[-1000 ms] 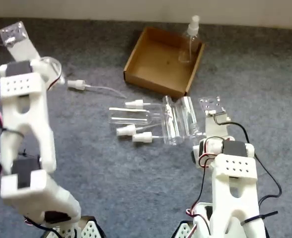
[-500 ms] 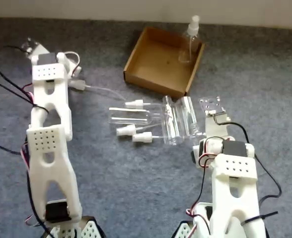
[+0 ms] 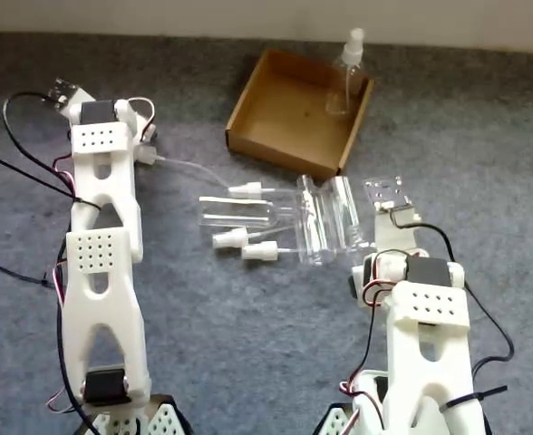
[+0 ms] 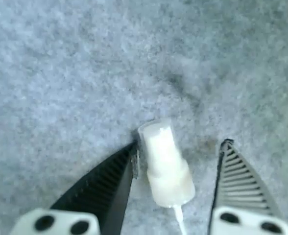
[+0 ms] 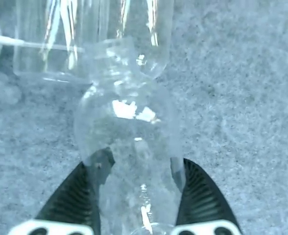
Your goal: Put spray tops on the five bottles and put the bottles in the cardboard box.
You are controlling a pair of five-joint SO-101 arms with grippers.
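A white spray top (image 4: 166,166) with a thin tube lies on the grey carpet at the far left (image 3: 145,155). My left gripper (image 4: 180,145) is open around it, and one finger (image 4: 109,181) touches its side. Two clear bottles (image 3: 239,213) lie side by side mid-table, a third crosswise to their left, with three more spray tops (image 3: 246,190) among them. My right gripper (image 5: 136,164) is shut on the nearest clear bottle (image 5: 129,132), its fingers against both sides. In the high view it sits right of the bottles (image 3: 384,213). A capped bottle (image 3: 348,68) stands in the cardboard box (image 3: 248,104).
The cardboard box sits at the back centre, its floor bare apart from the one bottle in its far right corner. Both arm bases stand at the front edge. Cables (image 3: 31,163) trail beside the left arm. Open carpet lies front centre and at the right.
The left arm has swung down from a raised pose and moved a little to the right, bringing its open gripper around the lone spray top. The right arm and bottles have stayed still.
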